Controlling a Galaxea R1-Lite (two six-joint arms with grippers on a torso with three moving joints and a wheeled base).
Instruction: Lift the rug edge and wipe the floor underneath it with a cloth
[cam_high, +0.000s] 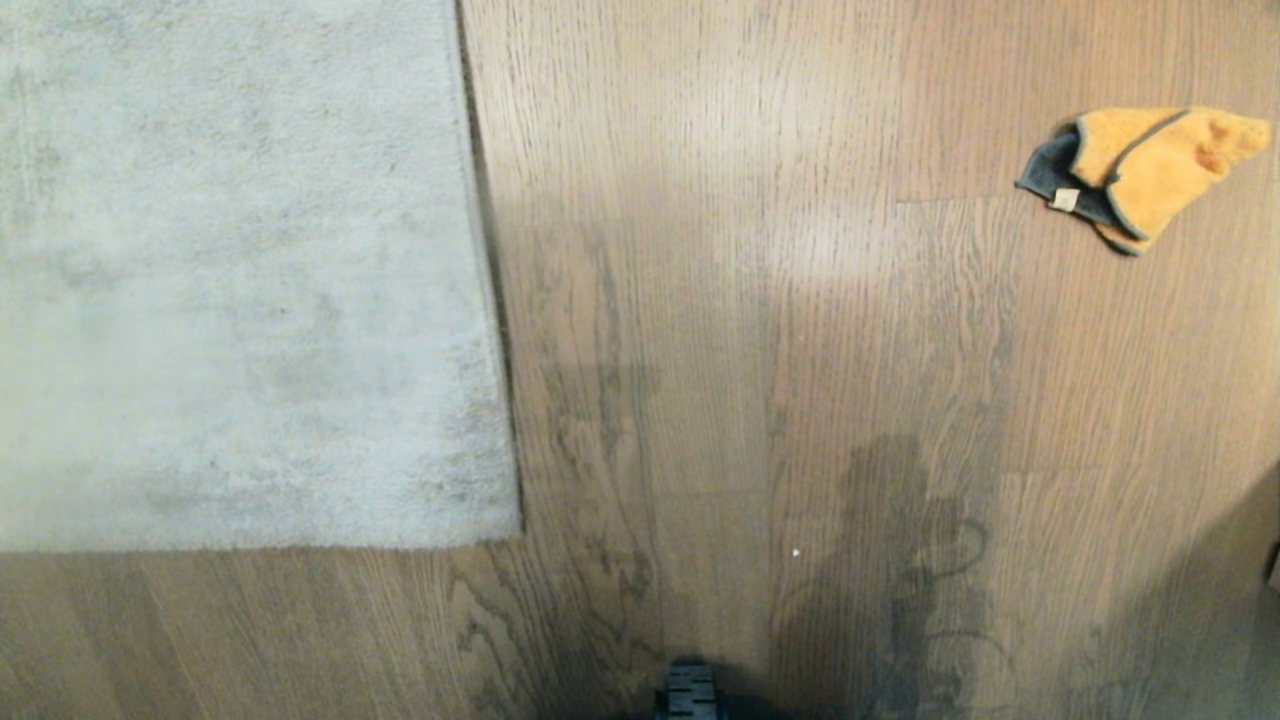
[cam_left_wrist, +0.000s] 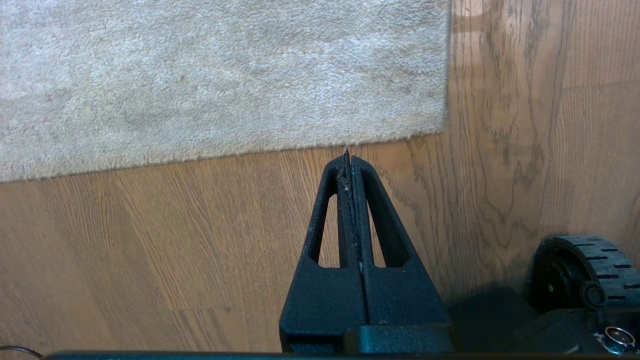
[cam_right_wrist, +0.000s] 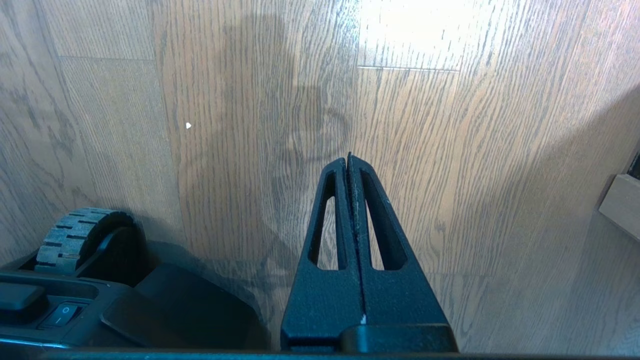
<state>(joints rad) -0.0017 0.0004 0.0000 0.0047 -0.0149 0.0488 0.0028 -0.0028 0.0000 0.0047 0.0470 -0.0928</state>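
One cloth (cam_high: 1150, 170), one rug (cam_high: 230, 280)

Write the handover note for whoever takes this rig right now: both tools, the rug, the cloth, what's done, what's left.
Left tool: shut, empty, above bare floor just short of the rug edge.
Right tool: shut, empty, over bare planks.
Rug: lies flat at the robot's left, corner nearest the base, nothing lifted.
Cloth: crumpled on the floor, far right, untouched.
Done: nothing yet.
Left: pick up the cloth, lift the rug edge, wipe underneath.
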